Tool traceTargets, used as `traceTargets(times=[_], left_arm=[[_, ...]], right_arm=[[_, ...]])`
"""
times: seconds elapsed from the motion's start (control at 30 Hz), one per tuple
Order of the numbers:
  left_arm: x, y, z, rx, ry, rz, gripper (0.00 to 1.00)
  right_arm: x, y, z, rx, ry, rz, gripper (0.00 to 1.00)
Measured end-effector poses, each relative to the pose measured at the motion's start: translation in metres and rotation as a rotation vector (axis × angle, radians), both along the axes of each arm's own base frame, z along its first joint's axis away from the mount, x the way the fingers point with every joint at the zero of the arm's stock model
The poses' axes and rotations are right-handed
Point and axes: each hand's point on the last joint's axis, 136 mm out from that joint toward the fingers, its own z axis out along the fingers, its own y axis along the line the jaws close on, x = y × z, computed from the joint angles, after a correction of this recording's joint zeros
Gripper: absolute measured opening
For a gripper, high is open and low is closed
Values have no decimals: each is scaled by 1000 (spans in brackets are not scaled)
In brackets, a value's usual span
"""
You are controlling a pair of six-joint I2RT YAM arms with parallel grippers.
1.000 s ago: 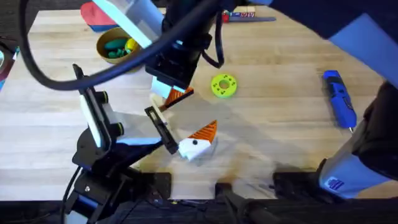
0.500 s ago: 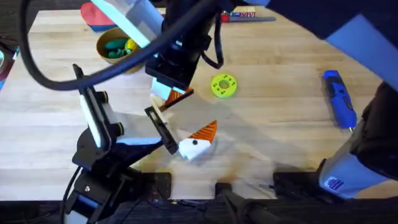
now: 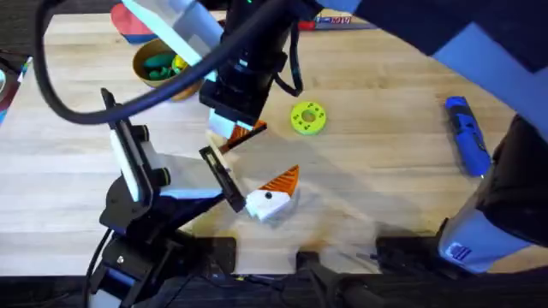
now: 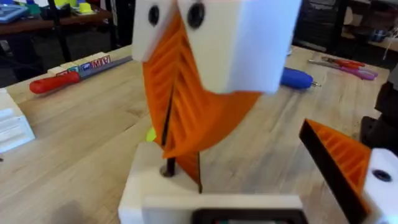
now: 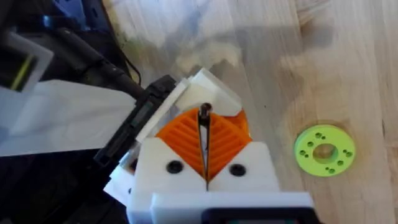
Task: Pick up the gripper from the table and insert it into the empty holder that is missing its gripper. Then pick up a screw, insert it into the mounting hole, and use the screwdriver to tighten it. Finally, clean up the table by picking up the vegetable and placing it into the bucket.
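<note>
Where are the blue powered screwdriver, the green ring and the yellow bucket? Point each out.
blue powered screwdriver (image 3: 467, 137): overhead view, middle of its blue body.
green ring (image 5: 324, 150): right wrist view, on the ring's flat face.
yellow bucket (image 3: 139, 56): overhead view, on its rim.

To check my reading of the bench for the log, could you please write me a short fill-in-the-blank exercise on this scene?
1. The green and yellow items lie inside the round yellow-orange ____.
2. The ring lying on the table is mostly ____ in colour.
3. The blue screwdriver lies nearer the ____ arm's base.
4. The right tool has its orange pads ____ on a thin dark screw.

Missing words: bucket; green; right; shut.
</note>
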Motion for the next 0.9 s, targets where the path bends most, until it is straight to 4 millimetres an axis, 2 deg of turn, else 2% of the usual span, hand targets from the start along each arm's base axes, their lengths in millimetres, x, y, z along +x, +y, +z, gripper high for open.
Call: traceTargets(times=[0.3, 0.73, 0.77, 0.87, 0.9], left_arm=[[0, 0, 0, 2, -3, 0, 987], [0, 0, 0, 4, -6, 0, 986], [0, 0, 0, 4, -6, 0, 986], [0, 0, 0, 4, -7, 0, 987], [0, 0, 0, 4, -7, 0, 987]], right_arm=[[6, -3, -8, -41, -24, -10, 4], [5, 0, -8, -29, -12, -8, 18], [4, 0, -8, -27, -9, -9, 91], [4, 0, -8, -27, -9, -10, 521], [5, 0, -8, -27, -8, -13, 626]])
